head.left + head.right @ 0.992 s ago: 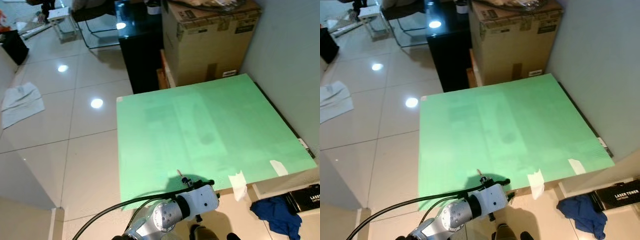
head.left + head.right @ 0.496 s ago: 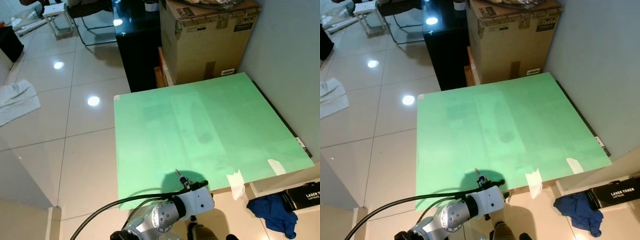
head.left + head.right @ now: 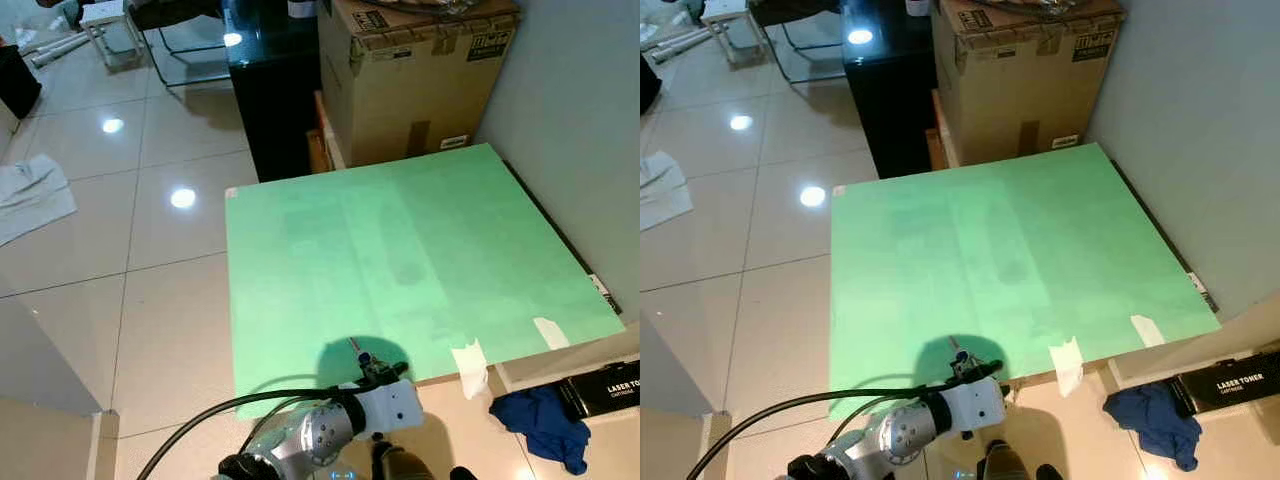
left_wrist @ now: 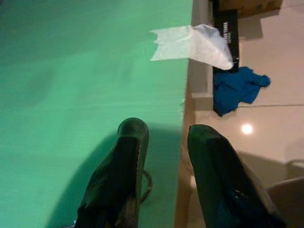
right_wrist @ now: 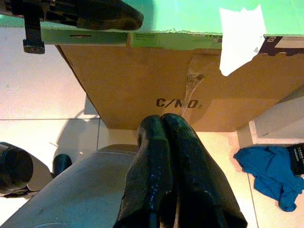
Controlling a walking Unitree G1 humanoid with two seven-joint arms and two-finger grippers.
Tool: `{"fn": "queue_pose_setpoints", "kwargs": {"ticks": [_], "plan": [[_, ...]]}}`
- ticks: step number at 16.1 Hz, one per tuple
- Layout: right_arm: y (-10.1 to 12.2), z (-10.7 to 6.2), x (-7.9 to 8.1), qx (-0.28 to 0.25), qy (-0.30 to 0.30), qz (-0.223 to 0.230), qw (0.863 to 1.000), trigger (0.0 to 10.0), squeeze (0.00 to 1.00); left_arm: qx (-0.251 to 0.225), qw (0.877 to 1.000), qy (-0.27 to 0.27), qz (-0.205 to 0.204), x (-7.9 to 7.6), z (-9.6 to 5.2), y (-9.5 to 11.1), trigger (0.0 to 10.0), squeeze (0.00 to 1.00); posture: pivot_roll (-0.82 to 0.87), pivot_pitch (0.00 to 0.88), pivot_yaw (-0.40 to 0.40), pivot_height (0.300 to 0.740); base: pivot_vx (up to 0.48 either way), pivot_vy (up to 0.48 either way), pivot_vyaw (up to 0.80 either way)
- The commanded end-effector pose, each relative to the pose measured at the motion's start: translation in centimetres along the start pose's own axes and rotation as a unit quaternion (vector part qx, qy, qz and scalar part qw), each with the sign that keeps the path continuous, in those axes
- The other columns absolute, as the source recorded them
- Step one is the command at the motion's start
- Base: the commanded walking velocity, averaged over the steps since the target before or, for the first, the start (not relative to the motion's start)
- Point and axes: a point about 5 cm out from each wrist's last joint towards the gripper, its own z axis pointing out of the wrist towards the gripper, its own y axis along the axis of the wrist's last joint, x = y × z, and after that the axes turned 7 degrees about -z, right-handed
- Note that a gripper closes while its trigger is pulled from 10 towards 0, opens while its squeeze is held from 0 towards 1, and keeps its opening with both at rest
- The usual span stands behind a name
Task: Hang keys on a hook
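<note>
You are looking down on a green board (image 3: 400, 250) laid flat on a cardboard box (image 5: 156, 90), with a tall cardboard carton (image 3: 420, 75) and a black cabinet (image 3: 275, 90) at its far edge. Your left gripper (image 4: 164, 137) hovers over the board's near edge, its fingers (image 4: 130, 156) spread apart and holding nothing; a thin metal ring (image 4: 148, 183) lies on the green beneath them. Keys and hook cannot be made out. Your right gripper (image 5: 164, 128) hangs low in front of the box, fingers pressed together. White tape strips (image 3: 470, 362) sit on the near right edge; a blue cloth (image 3: 540, 420) lies on the tiled floor (image 3: 130, 250) right of it.
</note>
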Motion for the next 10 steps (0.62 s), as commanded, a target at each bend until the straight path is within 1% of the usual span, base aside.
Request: {"fn": "queue_pose_setpoints", "kwargs": {"ticks": [1,2,4,5,7,10], "plan": [[-0.4,-0.5,0.2,0.016,0.001,0.005,1.0,10.0,0.0,0.009,1.0,-0.006,0.004,-0.5,-0.3,-0.6,10.0,0.0,-0.4,0.282,0.084,0.74,0.0,0.0,0.0],[-0.4,-0.6,0.2,0.016,0.001,0.005,1.0,10.0,0.0,0.015,1.0,-0.003,0.003,-0.4,-0.3,-0.7,10.0,0.0,-0.4,0.283,0.085,0.74,0.0,0.0,0.0],[-0.4,-0.7,0.2,0.017,0.0,0.005,1.0,10.0,0.0,0.039,0.999,0.003,0.001,-0.3,-0.3,-1.3,9.6,0.0,-0.4,0.285,0.084,0.74,0.0,0.0,0.0],[-0.4,-0.7,0.2,0.018,0.0,0.005,1.0,10.0,0.0,0.056,0.998,0.01,-0.004,-0.1,-0.3,-1.7,9.4,0.0,-0.4,0.286,0.084,0.74,0.0,0.0,0.0],[-0.5,-0.8,0.2,0.019,0.001,0.005,1.0,10.0,0.0,0.069,0.997,0.014,-0.011,0.0,-0.3,-2.0,8.7,0.0,-0.4,0.288,0.082,0.74,0.0,0.0,0.0],[-0.8,-0.7,0.1,0.023,0.001,0.004,1.0,10.0,0.0,0.083,0.996,0.015,-0.02,0.0,-0.3,-2.2,8.6,0.0,-0.4,0.289,0.08,0.74,0.0,0.0,0.0]]}}
